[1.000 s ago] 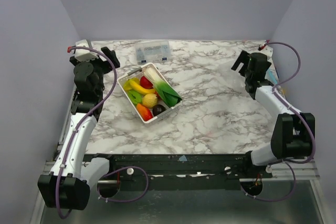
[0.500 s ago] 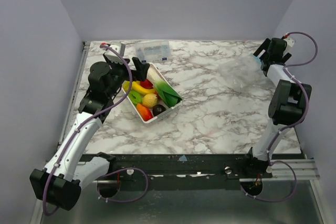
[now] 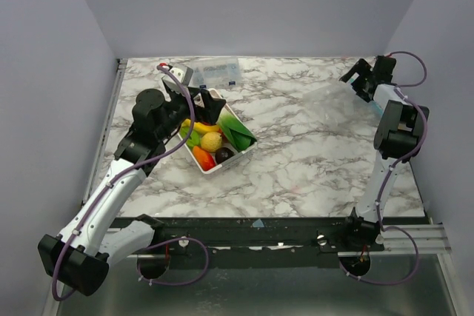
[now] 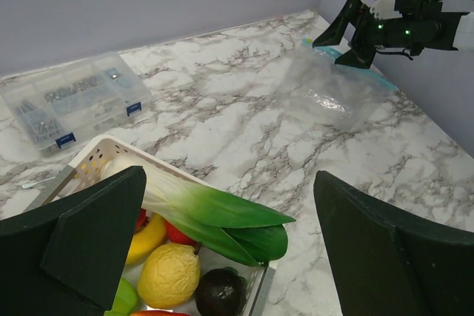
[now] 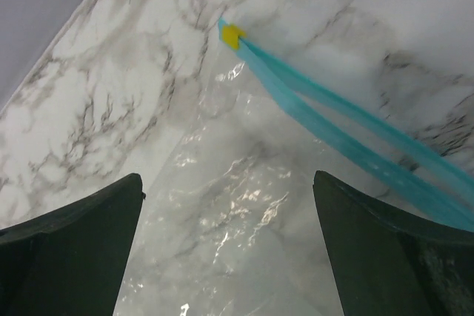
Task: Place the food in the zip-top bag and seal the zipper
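The food lies in a white tray [image 3: 245, 150]: a yellow lemon [image 4: 169, 275], a banana [image 4: 147, 235], a red piece [image 4: 178, 233], a dark purple piece [image 4: 221, 294], an orange piece [image 3: 201, 157] and a green-and-white leek [image 4: 215, 209]. My left gripper [image 3: 205, 103] hovers open and empty over the tray's far end; it also shows in its wrist view [image 4: 226, 183]. The zip-top bag [image 3: 333, 105] lies flat at the back right. My right gripper [image 3: 354, 78] is open and empty just above it [image 5: 227, 179]. The blue zipper [image 5: 333, 116] with a yellow slider [image 5: 232, 33] runs past its fingers.
A rigid clear box [image 3: 215, 72] with blue labels stands at the back of the marble table [image 3: 296, 168], behind the tray. The right wall is close to the right arm. The bag and the right gripper [image 4: 355, 31] also show in the left wrist view.
My left arm has swung from the far left edge rightward to above the tray. My right arm has moved to the back right corner and come over the bag.
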Robot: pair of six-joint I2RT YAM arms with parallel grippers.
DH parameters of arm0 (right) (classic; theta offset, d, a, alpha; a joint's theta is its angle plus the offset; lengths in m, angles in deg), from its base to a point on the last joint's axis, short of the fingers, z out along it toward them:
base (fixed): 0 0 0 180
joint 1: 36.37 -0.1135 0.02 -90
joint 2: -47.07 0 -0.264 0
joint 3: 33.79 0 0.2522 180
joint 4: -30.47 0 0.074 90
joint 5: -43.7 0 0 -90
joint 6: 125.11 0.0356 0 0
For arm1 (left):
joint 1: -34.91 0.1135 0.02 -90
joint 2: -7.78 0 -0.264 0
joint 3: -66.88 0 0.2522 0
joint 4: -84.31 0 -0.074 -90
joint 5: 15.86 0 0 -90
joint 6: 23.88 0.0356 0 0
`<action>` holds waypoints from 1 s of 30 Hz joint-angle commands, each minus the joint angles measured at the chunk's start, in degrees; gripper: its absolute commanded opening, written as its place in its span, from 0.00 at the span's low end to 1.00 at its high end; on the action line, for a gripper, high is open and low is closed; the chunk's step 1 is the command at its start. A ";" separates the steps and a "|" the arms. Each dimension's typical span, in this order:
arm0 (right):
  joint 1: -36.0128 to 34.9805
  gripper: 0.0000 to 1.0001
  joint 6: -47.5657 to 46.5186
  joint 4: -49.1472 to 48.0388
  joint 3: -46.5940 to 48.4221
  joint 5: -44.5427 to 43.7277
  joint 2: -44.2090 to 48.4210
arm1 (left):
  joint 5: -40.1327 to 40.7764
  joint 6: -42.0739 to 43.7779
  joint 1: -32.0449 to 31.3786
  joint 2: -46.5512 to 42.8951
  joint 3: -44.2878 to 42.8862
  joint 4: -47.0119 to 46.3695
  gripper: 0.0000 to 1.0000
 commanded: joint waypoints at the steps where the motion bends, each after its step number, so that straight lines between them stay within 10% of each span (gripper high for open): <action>1: 0.12 1.00 8.13 0.93 -6.46 15.80 2.02 | -2.63 -0.19 -0.20 -0.59 -0.73 -0.19 0.98; 15: -16.08 1.00 13.73 -14.67 -43.31 22.44 32.97 | -7.29 -3.87 -0.19 0.48 -0.48 -1.27 0.99; 22: -13.45 1.00 1.08 -0.61 -38.84 10.86 36.03 | -9.46 -5.25 -0.18 2.13 -0.27 -1.98 0.99; 30: -5.04 0.72 -2.98 0.85 -37.58 29.83 28.97 | -12.53 -6.56 -0.18 5.08 -1.82 -0.67 0.99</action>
